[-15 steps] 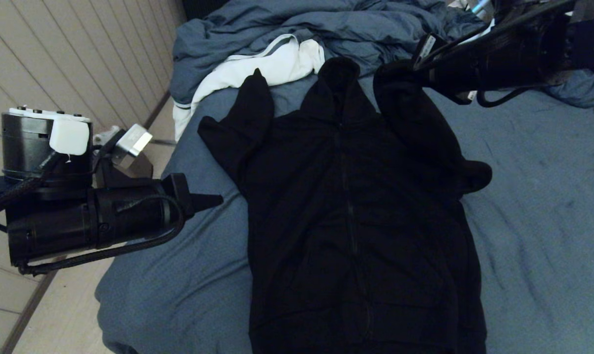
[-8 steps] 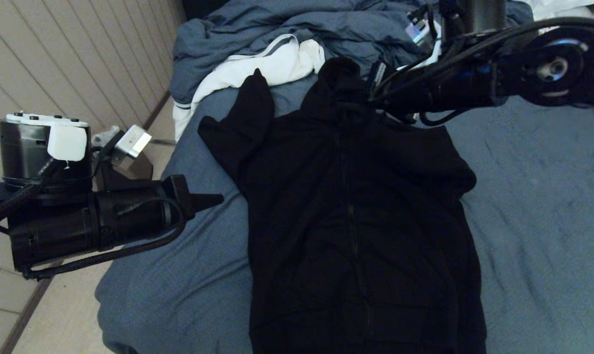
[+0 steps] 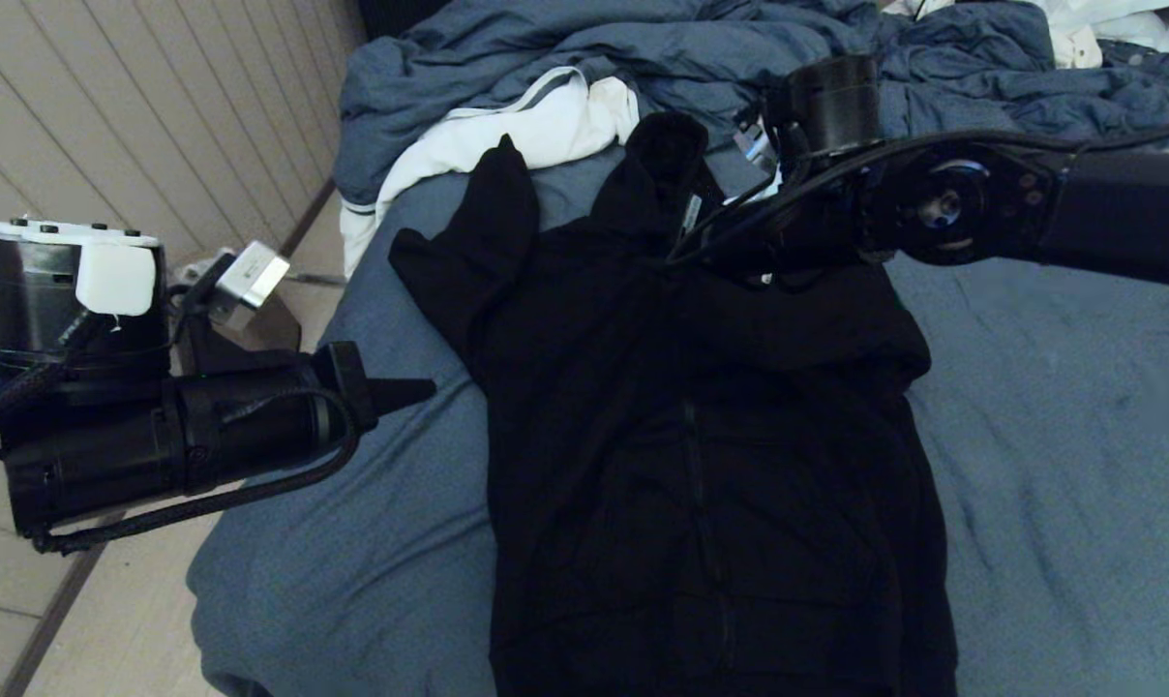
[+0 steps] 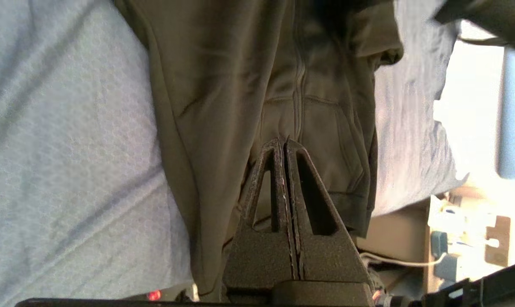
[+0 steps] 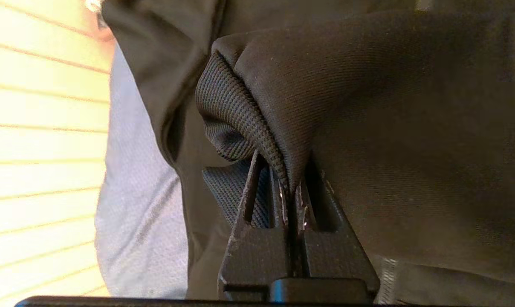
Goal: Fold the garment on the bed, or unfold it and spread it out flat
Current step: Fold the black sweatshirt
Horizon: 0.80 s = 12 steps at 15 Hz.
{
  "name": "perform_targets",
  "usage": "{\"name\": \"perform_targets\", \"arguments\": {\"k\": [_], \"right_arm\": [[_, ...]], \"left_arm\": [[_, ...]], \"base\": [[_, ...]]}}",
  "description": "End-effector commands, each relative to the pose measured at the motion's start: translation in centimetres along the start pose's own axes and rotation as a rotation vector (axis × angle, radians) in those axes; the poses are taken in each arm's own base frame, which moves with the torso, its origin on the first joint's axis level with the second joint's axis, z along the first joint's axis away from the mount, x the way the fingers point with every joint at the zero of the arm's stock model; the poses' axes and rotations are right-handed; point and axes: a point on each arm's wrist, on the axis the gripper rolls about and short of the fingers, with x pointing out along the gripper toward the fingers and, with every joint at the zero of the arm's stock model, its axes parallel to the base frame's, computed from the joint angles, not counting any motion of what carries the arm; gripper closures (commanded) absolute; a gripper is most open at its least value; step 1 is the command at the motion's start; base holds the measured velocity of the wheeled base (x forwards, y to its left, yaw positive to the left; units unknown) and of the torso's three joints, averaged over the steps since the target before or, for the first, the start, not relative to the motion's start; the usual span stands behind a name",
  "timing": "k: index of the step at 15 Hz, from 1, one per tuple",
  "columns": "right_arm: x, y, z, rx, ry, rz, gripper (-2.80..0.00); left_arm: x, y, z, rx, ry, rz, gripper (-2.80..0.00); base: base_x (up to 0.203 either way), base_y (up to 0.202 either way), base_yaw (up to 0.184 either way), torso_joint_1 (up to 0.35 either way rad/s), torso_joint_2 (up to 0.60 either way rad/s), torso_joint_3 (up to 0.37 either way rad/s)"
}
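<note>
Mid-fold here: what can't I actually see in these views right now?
- Head view: the right gripper, black against the black hoodie, can't be separated from it.
- Head view: the hoodie's hem is cut off by the bottom edge.
- Right wrist view: the pinched sleeve cuff hides the hoodie's chest beneath it.

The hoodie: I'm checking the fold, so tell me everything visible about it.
The hoodie is plain black, thick and soft, lying front-up along the bed, zipper closed, hood toward the rumpled duvet. The right gripper pinches its ribbed right cuff, folding that sleeve across the chest. The other sleeve angles up toward a white cloth.
</note>
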Motion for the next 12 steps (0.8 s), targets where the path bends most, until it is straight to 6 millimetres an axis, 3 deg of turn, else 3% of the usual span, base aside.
{"name": "perform_targets", "arguments": {"k": [1,4,12], "right_arm": [[1.3,-0.1,-1.1,0.0,0.034,-0.007,0.0],[2.6,-0.5,-2.0,-0.005,0.059,-0.027,0.0],[4.2,-0.5,-3.1,-0.056,0.067,-0.027,0.0]], "left_arm": [[-1.2,-0.5,0.4,0.012,-0.042,-0.01,0.0],[-4.0,-0.5,0.7,0.167,-0.114,0.116,0.0],[-7.0,1.8,-2.6,0.15,-0.094,0.313,0.0]], "base": [[0.0,0.0,0.0,0.0,0.0,0.0],[0.0,0.0,0.0,0.0,0.0,0.0],[0.0,0.0,0.0,0.0,0.0,0.0]]}}
